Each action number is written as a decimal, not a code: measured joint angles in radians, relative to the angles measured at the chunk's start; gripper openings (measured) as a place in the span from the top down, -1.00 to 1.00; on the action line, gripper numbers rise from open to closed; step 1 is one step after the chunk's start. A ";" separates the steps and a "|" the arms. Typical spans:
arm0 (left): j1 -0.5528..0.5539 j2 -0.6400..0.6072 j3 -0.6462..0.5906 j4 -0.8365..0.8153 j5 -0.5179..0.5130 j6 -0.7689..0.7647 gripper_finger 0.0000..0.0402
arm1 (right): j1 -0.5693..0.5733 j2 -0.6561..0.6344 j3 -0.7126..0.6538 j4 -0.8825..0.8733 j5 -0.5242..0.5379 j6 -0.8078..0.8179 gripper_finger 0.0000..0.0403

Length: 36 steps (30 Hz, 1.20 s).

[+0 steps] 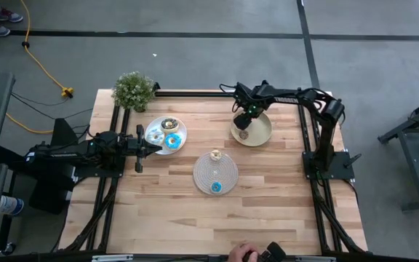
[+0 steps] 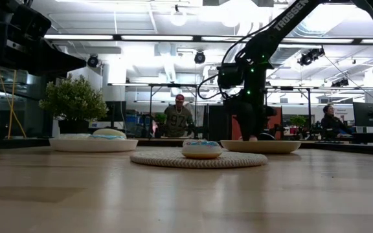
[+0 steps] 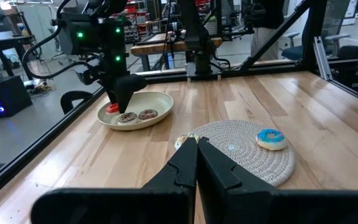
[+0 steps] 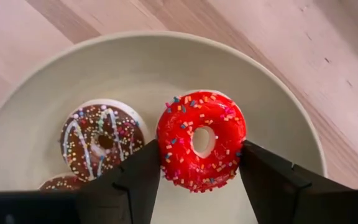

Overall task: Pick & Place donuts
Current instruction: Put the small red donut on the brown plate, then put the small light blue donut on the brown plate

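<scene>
My right gripper (image 4: 201, 165) reaches down into the yellow-green plate (image 1: 251, 131) at the table's far right and is half open around a red mini donut (image 4: 201, 140). Two brown donuts (image 4: 101, 140) (image 4: 61, 182) lie flat in that plate beside it. The white plate (image 1: 166, 135) holds the dark brown (image 1: 169, 124), blue-iced (image 1: 172, 140) and white-iced (image 1: 155, 135) donuts. On the round mat (image 1: 215, 173) lie a cream mini (image 1: 214, 154) and a blue mini (image 1: 216, 188). My left gripper (image 3: 196, 146) is shut and hovers just left of the white plate. My right gripper straddles the red mini donut across its outer rim (image 4: 166, 165), one finger (image 4: 142, 177) on each side, coming from above and pointing down. The donut lies level, sprinkled face up, low over the plate's floor. Whether its underside rests on the plate, I cannot tell.
A potted plant (image 1: 134, 90) stands at the table's far left corner. Bare wood lies along the near half of the table (image 1: 217, 225). A person's hand with a dark device (image 1: 246, 253) shows at the near edge. People sit in the room behind (image 2: 179, 116).
</scene>
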State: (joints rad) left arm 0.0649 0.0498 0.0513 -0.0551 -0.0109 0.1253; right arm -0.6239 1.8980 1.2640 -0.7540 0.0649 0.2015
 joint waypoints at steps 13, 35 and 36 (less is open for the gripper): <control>0.000 0.000 0.000 0.000 0.000 0.000 1.00 | 0.000 0.000 0.000 0.012 0.008 -0.001 -0.33; 0.000 0.000 0.000 0.000 0.000 0.000 1.00 | 0.000 -0.081 0.000 -0.006 0.004 -0.053 -0.33; 0.000 0.000 0.000 0.000 0.000 0.000 1.00 | 0.000 -0.091 0.000 -0.009 0.003 -0.053 -0.33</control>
State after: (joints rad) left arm 0.0648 0.0501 0.0513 -0.0553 -0.0109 0.1251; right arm -0.6239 1.8072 1.2644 -0.7627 0.0680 0.1486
